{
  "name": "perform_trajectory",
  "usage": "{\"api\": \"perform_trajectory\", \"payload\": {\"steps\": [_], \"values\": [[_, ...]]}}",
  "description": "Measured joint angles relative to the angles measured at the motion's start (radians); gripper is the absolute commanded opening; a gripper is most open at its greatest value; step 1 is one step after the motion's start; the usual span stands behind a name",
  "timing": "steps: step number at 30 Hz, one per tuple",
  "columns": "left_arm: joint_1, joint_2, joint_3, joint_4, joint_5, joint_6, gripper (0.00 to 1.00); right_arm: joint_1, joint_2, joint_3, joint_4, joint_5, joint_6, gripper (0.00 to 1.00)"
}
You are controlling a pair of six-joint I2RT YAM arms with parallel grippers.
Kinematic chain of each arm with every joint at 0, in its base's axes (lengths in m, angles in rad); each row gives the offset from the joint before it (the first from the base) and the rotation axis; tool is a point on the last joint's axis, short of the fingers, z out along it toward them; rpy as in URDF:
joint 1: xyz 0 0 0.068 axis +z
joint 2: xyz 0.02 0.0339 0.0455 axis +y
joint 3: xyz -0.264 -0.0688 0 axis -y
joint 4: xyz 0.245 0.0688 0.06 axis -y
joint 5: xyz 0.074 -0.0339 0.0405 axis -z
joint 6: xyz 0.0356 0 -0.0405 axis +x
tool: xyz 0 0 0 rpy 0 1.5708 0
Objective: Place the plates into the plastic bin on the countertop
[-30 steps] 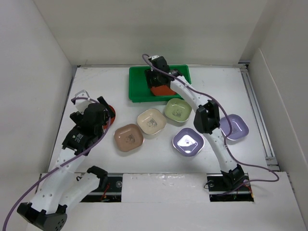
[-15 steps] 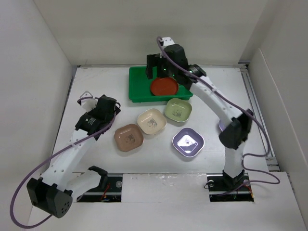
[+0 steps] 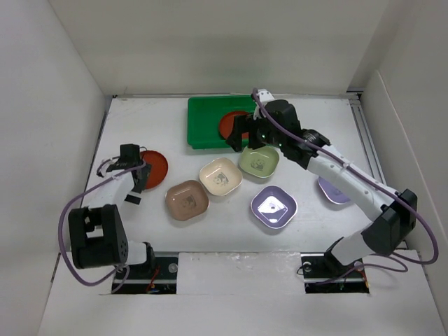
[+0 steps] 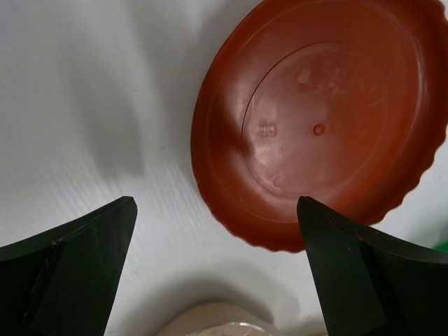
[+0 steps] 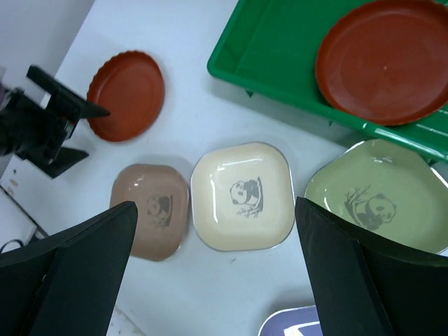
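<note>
We saw the bin [image 3: 205, 124] at the far edge of the countertop [image 3: 147, 119], near its middle, with one red plate [image 3: 229, 123] lying flat in its right half. The right gripper [image 3: 246, 140] hung over the bin's near rim, its fingers spread wide and holding nothing. The second red plate [image 3: 155, 166] lay on the countertop toward the left edge. The left gripper [image 3: 138, 183] sat just beside that plate's near side, its fingers also wide apart and empty; we could not tell whether one finger touched the rim. Between the arms, the pinkish-brown plate [image 3: 187, 200], the cream plate [image 3: 220, 176] and the olive plate [image 3: 259, 161] lay in a slanting row, close together. One lavender plate [image 3: 274, 207] lay closer to the near edge. The other lavender plate [image 3: 339, 192] lay toward the right edge, partly hidden by the right arm.
</note>
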Motion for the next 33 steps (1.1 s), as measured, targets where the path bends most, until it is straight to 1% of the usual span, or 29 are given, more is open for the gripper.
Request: {"api": "perform_trajectory", "payload": {"steps": [2,3,5,7,8,9,11,12,13,14,15,16,21,23,25,27,29,31,33], "values": [[0.001,0.054,0.000,0.035,0.013,-0.019,0.98,0.002,-0.017,-0.029,0.002,-0.014,0.004,1.00],[0.000,0.083,0.000,0.053,0.016,-0.029,0.96,0.002,-0.029,-0.039,0.001,-0.018,0.005,1.00],[0.003,0.145,0.011,0.069,0.015,-0.040,0.89,0.005,-0.060,-0.058,0.006,-0.029,0.007,1.00],[0.013,0.164,0.024,0.109,0.022,-0.050,0.82,0.006,-0.105,-0.079,0.011,-0.034,0.008,1.00],[0.019,0.177,0.032,0.114,0.022,-0.052,0.68,0.006,-0.128,-0.088,0.011,-0.037,0.008,1.00],[0.023,0.184,0.036,0.125,0.022,-0.058,0.60,0.006,-0.155,-0.097,0.012,-0.039,0.010,1.00],[0.029,0.201,0.037,0.146,0.018,-0.069,0.39,0.006,-0.201,-0.108,0.014,-0.040,0.011,1.00],[0.032,0.208,0.035,0.160,0.016,-0.077,0.24,0.006,-0.222,-0.111,0.015,-0.039,0.010,1.00],[0.034,0.214,0.031,0.177,0.016,-0.087,0.20,0.006,-0.240,-0.111,0.015,-0.039,0.010,1.00],[0.035,0.224,0.028,0.190,0.015,-0.094,0.07,0.006,-0.263,-0.112,0.015,-0.039,0.010,1.00],[0.039,0.229,0.028,0.205,0.018,-0.099,0.07,0.006,-0.270,-0.112,0.015,-0.038,0.010,1.00],[0.044,0.243,0.029,0.220,0.020,-0.102,0.00,0.006,-0.281,-0.112,0.015,-0.037,0.010,1.00],[0.087,0.290,0.064,0.283,0.080,-0.103,0.00,-0.003,-0.322,-0.113,0.010,-0.027,0.003,1.00],[0.103,0.294,0.080,0.273,0.091,-0.095,0.00,-0.014,-0.337,-0.115,0.004,-0.026,0.002,1.00],[0.109,0.282,0.098,0.218,0.075,-0.085,0.00,-0.028,-0.360,-0.129,0.002,-0.018,0.003,1.00],[0.100,0.239,0.129,0.135,0.026,-0.078,0.00,-0.040,-0.385,-0.144,-0.004,-0.007,0.004,1.00],[0.073,0.162,0.189,0.069,-0.021,-0.058,0.00,-0.055,-0.409,-0.158,-0.010,0.004,0.007,1.00],[0.030,0.077,0.269,0.067,-0.051,-0.025,0.00,-0.069,-0.431,-0.172,-0.016,0.015,0.011,1.00],[-0.027,0.012,0.369,0.116,-0.046,0.031,0.00,-0.088,-0.444,-0.183,-0.024,0.023,0.018,1.00]]}}
